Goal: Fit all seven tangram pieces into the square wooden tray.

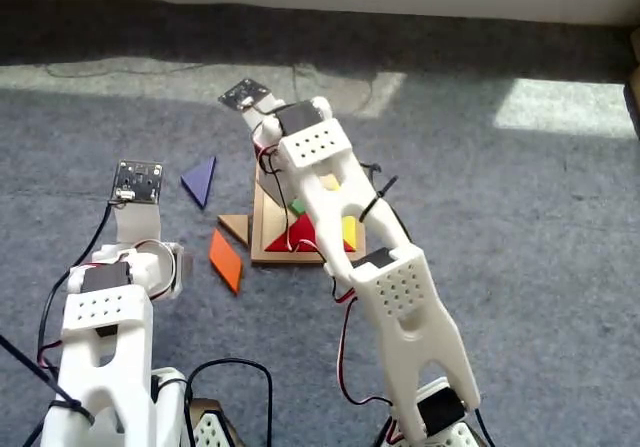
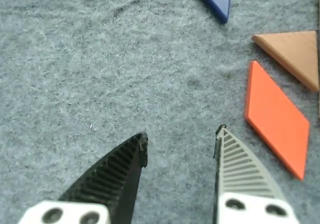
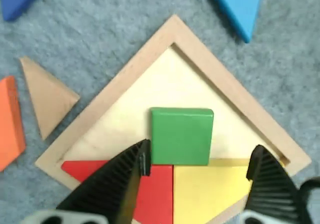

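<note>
While the right gripper [image 3: 200, 153] is held low over the square wooden tray [image 3: 125, 78], its jaws are kept spread apart and nothing is clamped between them. Inside the tray, a green square [image 3: 181, 135] is seen lying flat, set edge to edge against a red triangle [image 3: 156, 189] and a yellow piece [image 3: 210, 189], which are placed side by side at the tray's near side. Four pieces are left outside on the grey carpet [image 2: 75, 58]. A tan triangle [image 1: 236, 227] is found just beside the rim on the left arm's side, with an orange parallelogram [image 1: 225, 260] near it and a dark blue triangle [image 1: 200, 180] farther off. A light blue triangle [image 3: 237, 3] is seen beyond another rim. The left gripper [image 2: 181, 136] is held over bare carpet near the orange parallelogram, its fingers parted and nothing held.
</note>
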Robot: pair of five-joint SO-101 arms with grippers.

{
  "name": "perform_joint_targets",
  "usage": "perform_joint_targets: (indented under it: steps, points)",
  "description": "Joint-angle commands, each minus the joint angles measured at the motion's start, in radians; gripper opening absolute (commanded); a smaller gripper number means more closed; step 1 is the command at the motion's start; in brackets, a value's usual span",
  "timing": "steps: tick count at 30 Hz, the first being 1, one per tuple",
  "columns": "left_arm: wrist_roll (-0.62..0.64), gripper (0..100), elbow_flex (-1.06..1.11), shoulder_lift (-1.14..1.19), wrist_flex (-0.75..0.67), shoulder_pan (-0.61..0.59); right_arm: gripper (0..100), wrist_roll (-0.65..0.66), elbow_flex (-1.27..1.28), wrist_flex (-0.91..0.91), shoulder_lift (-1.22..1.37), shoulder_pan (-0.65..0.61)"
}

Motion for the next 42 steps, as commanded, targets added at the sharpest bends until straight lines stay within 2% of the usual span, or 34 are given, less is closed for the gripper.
perform_joint_targets:
  steps: [1, 5, 11, 14, 18, 23, 25, 29, 33, 39, 42]
  points:
    - [0.005, 23, -0.008, -0.002, -0.018, -0.012, 30.8, -0.018, -0.197, 0.151, -0.099, 0.007]
    - [0.008, 23, -0.01, -0.002, -0.018, -0.013, 30.7, -0.046, -0.265, 0.17, -0.171, 0.031]
    - [0.008, 23, -0.071, 0.002, -0.011, -0.013, 30.7, -0.052, 0.054, 0.17, -0.383, 0.094]
    - [0.002, 23, -0.16, 0.004, 0.066, -0.008, 30.7, -0.052, 0.252, 0.168, -0.542, 0.122]
    - [-0.058, 23, -0.329, 0.005, 0.241, 0.021, 30.7, -0.054, 0.496, 0.147, -0.748, 0.176]
    - [-0.08, 23, -0.458, 0.005, 0.393, 0.11, 30.7, -0.054, 0.855, 0.012, -0.97, 0.254]
    - [-0.072, 27, -0.472, 0.005, 0.427, 0.151, 30.7, -0.054, 1.012, -0.077, -1.052, 0.275]
    - [0.029, 29, -0.476, 0.005, 0.439, 0.17, 30.7, -0.054, 1.294, -0.257, -1.201, 0.278]
    - [0.072, 27, -0.476, 0.004, 0.437, 0.071, 30.7, -0.054, 1.455, -0.357, -1.308, 0.239]
    - [0.072, 27, -0.438, -0.001, 0.436, -0.14, 30.7, -0.052, 1.457, -0.418, -1.323, 0.125]
    - [0.072, 27, -0.36, -0.002, 0.39, -0.197, 30.7, -0.052, 1.457, -0.498, -1.311, 0.09]
